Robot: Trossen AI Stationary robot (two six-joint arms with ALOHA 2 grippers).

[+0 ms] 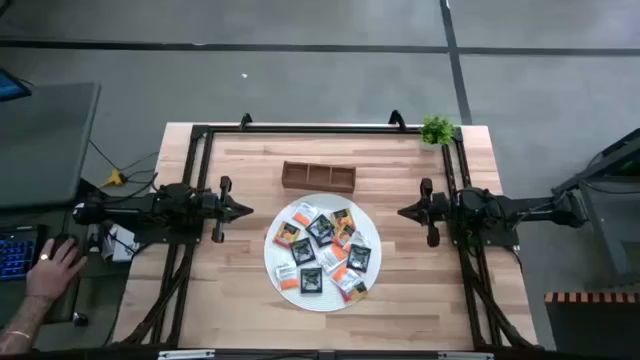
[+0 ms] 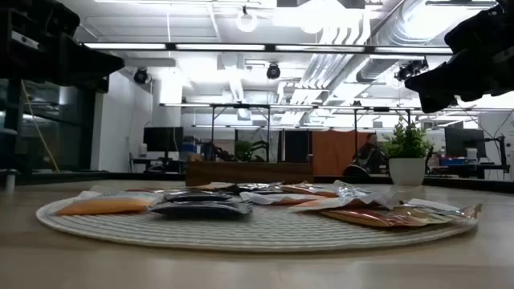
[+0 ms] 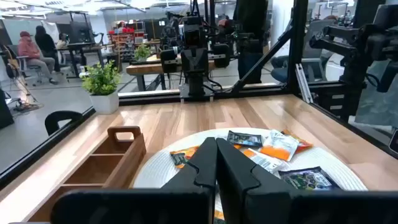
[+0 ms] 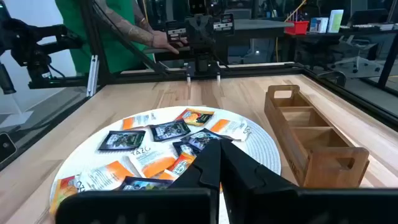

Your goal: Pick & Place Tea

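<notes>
Holding nothing, the wooden tray (image 1: pixel 318 177) sits beyond the sachets (image 1: pixel 322 250) heaped on the mat (image 1: pixel 275 268); both grippers (image 1: pixel 240 210) (image 1: pixel 403 212) closed

Black, orange and white/silver are being shown by the tea sachets (image 1: pixel 322 250) on a round white mat (image 1: pixel 277 270).

Pale, striped wood grain is being displayed by the counter (image 1: pixel 240 290), while a darker brown is being shown by the wooden tray (image 1: pixel 318 177). Black is being worn by both arms, by the left gripper's (image 3: pixel 216 163) fingers (image 3: pixel 202 165) and by the right gripper's (image 4: pixel 219 160) fingers (image 4: pixel 208 163). Green leaves are being shown by the small plant (image 1: pixel 437 129), set in a white pot (image 2: pixel 406 170). A green top is being worn by the person (image 4: pixel 102 31) beyond the counter.
</notes>
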